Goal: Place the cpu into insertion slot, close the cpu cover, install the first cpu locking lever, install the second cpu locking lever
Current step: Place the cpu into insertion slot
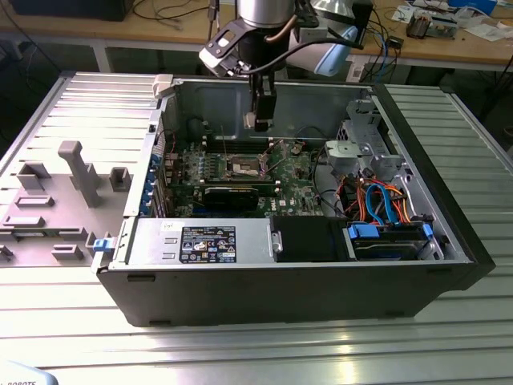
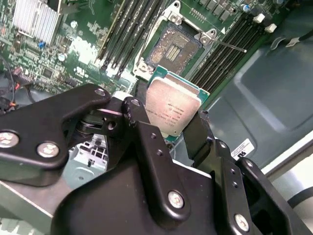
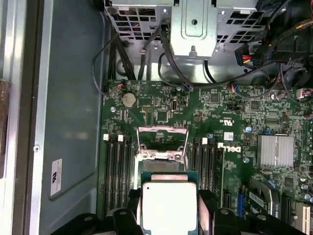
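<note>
**Hovering over an open socket, chip in grip**

A ribbed metal worktop (image 1: 240, 353) carries the black computer case (image 1: 280, 293), which lies on its side with the wide face open. Its walls rise on all four sides of the green circuit board (image 1: 296, 180). In the exterior view a silver drive cage (image 1: 365, 148) crowds the board's right and a long black graphics card (image 1: 231, 195) lies along its near edge.

The arm (image 1: 260, 16) comes down from above, with the black fingers (image 2: 195, 137) level with the case's upper rim and well above the board. They are closed on two opposite edges of the cpu (image 2: 172, 107), its dull metal top facing the wrist cameras. The chip touches nothing but the fingers.

Below it, the insertion slot (image 2: 175, 48) lies uncovered, dark centre inside a silvery rim. Banks of long memory slots (image 3: 116, 171) run just beside two of its sides. The cpu cover (image 3: 162, 130) is swung up off the slot at one edge. A thin metal lever (image 2: 229, 46) angles out from a corner of the rim, apart from the chip.
</note>
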Robot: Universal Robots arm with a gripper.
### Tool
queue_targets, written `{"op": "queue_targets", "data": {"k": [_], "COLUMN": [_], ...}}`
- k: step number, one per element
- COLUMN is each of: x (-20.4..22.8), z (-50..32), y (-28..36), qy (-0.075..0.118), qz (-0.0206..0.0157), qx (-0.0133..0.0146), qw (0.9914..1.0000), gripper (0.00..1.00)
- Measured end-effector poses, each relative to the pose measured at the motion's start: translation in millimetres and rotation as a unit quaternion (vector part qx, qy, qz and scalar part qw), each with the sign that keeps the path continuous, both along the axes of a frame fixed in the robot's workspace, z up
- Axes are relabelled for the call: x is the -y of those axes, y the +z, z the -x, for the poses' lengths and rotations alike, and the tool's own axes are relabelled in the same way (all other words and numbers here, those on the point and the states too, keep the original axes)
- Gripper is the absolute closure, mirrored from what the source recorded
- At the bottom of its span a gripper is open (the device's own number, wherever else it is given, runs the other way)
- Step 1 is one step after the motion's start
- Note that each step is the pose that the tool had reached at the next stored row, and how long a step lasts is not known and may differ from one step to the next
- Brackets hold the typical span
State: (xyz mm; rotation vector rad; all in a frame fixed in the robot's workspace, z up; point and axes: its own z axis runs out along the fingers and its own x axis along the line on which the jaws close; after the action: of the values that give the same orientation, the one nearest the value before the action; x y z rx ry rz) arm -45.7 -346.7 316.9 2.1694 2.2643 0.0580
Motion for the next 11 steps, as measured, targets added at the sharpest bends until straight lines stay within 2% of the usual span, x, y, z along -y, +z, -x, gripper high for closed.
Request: {"op": "queue_targets", "data": {"k": [2, 4, 11], "x": [-0.2, -0.2, -0.2], "z": [0.0, 0.1, 0.0], "y": [-4.3, -6.1, -6.2], "qy": [-0.009, -0.013, -0.015], "qz": [0.0000, 0.0002, 0.0001], "qx": [-0.0008, -0.0015, -0.0014], "qw": [0.99996, 0.99991, 0.99989], "gripper": [0.46, 0.46, 0.46]}}
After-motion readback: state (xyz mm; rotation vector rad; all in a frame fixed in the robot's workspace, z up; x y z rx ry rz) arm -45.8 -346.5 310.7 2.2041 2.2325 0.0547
